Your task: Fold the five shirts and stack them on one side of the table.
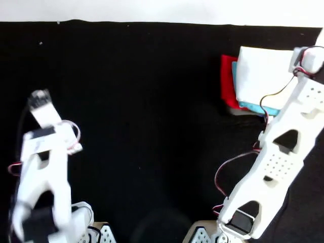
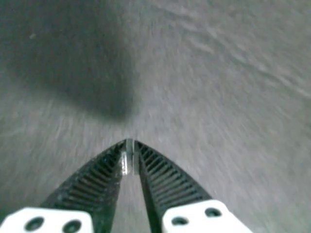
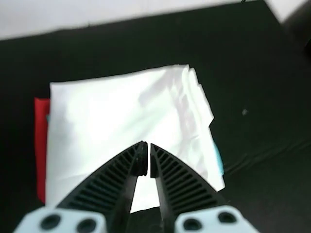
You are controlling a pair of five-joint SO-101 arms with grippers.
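Observation:
A stack of folded shirts lies at the right side of the black table: a white shirt (image 1: 263, 76) (image 3: 126, 116) on top, a light blue one (image 1: 253, 107) (image 3: 217, 162) under it, then a red one, and a grey-brown one at the bottom. My right gripper (image 3: 147, 158) hangs shut high above the white shirt, empty; in the high view its arm (image 1: 276, 157) crosses the right edge. My left gripper (image 2: 130, 155) is shut and empty, close over bare black cloth at the left of the table (image 1: 39, 100).
The black tablecloth (image 1: 152, 101) covers the whole table, with a white wall strip along the far edge (image 1: 152, 10). Both arm bases stand at the near edge (image 1: 101, 233).

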